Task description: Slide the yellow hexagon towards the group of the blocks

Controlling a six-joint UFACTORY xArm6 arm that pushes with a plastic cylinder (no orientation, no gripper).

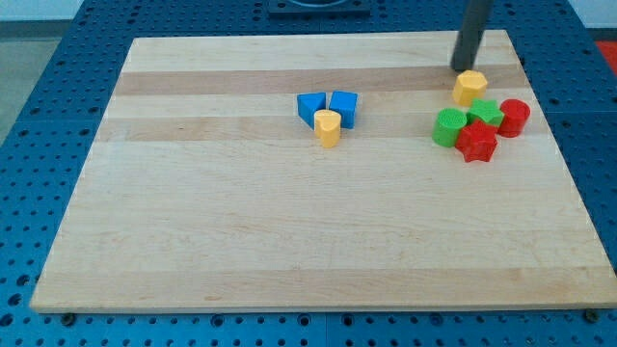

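The yellow hexagon [470, 87] lies at the view's upper right on the wooden board [241, 222]. My tip [464, 67] is just above it, at its upper left edge, touching or nearly so. Directly below the hexagon is a group: a green block [485, 112], a round green block [449, 127], a red star-like block [476, 141] and a round red block [514, 117]. The hexagon touches or nearly touches the upper green block.
Near the board's middle top, two blue blocks [311, 107] [343, 108] sit side by side with a yellow cylinder-like block [328, 127] just below them. The board's right edge runs close to the red blocks.
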